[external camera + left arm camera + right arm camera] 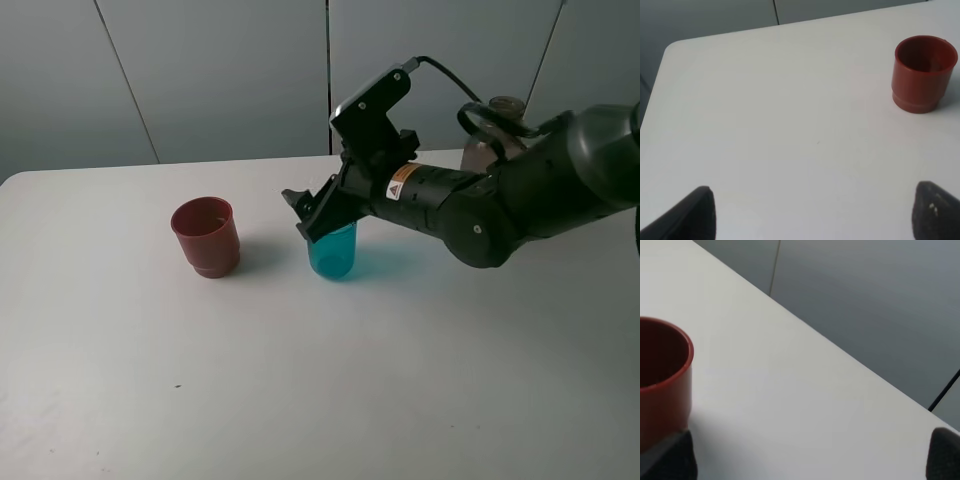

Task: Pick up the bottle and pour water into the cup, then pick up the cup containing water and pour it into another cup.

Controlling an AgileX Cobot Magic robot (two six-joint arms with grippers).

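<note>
The teal cup point(334, 254) stands upright near the table's middle. My right gripper point(306, 214) reaches across from the right and hovers at the cup's rim on its left side. Its jaws are open and its fingertips point(940, 452) stand far apart with nothing between them. The red cup point(206, 237) stands upright to the left of the teal one, and also shows in the right wrist view point(660, 375) and the left wrist view point(923, 74). The bottle point(487, 143) stands at the back right, mostly hidden behind my right arm. My left gripper point(815, 220) is open over bare table.
The white table point(300, 380) has its far edge against a grey panelled wall point(230, 70). My bulky right arm point(500, 205) spans the right half of the table, with a cable looping above it.
</note>
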